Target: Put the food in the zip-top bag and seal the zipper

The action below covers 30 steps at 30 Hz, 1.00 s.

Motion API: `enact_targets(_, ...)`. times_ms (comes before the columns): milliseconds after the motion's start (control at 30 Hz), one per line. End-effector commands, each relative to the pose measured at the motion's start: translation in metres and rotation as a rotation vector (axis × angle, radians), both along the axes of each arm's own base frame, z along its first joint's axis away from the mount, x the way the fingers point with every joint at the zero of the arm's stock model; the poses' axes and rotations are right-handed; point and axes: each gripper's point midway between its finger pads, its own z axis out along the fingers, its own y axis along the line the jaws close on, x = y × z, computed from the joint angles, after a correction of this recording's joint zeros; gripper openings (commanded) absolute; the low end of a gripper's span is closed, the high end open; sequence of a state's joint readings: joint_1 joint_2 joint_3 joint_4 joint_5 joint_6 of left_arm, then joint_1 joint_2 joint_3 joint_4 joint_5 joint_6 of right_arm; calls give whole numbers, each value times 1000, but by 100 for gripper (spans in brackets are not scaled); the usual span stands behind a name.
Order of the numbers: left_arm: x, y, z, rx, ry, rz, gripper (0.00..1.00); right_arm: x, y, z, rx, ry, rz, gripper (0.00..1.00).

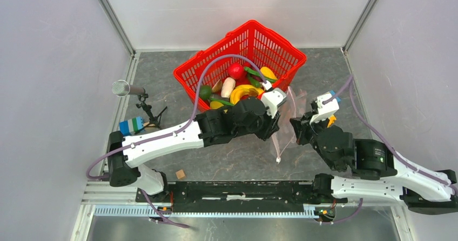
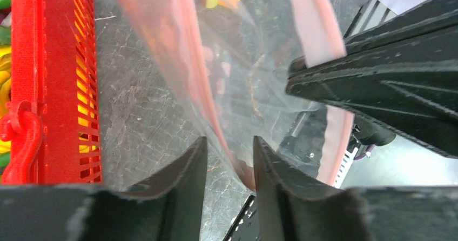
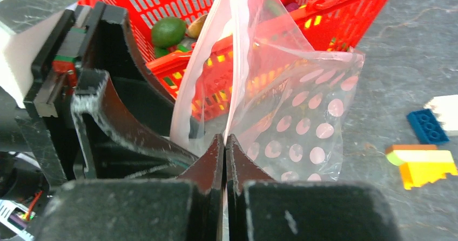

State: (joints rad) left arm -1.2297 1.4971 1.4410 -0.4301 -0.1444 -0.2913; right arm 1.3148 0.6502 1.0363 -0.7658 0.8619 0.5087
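- A robotics lab test cell: plain pale panels (image 1: pixel 54 62) wall in a grey stone-look worktop (image 1: pixel 237 160).
- Two robot arms (image 1: pixel 162 138) bolted to a black rail (image 1: pixel 243 189); a microphone (image 1: pixel 122 88) on a small tripod (image 1: pixel 149 112).

Clear bag (image 3: pixel 302 127) (dots seemingly pinkish), red basket (image 1: pixel 268 42)

The top camera sits high up behind both arms and looks down on the whole worktop (image 1: pixel 237 160). The left wrist camera is low and very close, looking out past the left hand (image 2: pixel 229 144). The right wrist camera looks out past the right hand (image 3: pixel 224 139), also very close. All three views share the clear bag (image 1: pixel 285 135) and the red basket (image 1: pixel 270 44).
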Motion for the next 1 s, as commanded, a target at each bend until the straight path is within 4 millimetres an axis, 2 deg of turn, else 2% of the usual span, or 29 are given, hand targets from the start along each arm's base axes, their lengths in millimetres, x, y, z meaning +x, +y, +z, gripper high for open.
enact_targets(0,13,4,24,-37,-66,29,27,1,-29,-3,-153,63,-112,0)
enact_targets(67,20,5,23,-29,-64,43,21,1,-44,-6,-232,100,-189,0)
enact_targets(100,23,7,23,-27,-60,52,19,-1,-41,-10,-281,114,-154,0)
enact_targets(200,38,16,24,-27,-59,101,16,-4,-33,-14,-276,161,-123,0)
enact_targets(300,53,31,26,-19,-62,164,15,4,-41,-18,-315,166,-171,0)
enact_targets(367,58,39,26,-7,-65,185,15,8,-48,-13,-285,166,-217,0)
enact_targets(467,56,39,20,16,-52,162,18,9,-55,-4,-209,141,-248,0)
enact_targets(500,56,39,15,26,-45,162,24,8,-58,-3,-193,136,-257,0)
enact_targets(533,55,37,12,30,-37,151,36,8,-60,-3,-186,137,-257,0)
enact_targets(633,49,28,11,5,-23,104,44,7,-50,-12,-207,149,-212,0)
enact_targets(767,45,25,24,-39,-33,70,66,12,-21,-21,-237,153,-139,0)
enact_targets(900,40,27,41,-75,-46,43,76,22,-11,-24,-271,136,-165,0)
enact_targets(967,35,30,52,-102,-51,20,86,25,-3,-26,-271,130,-154,0)
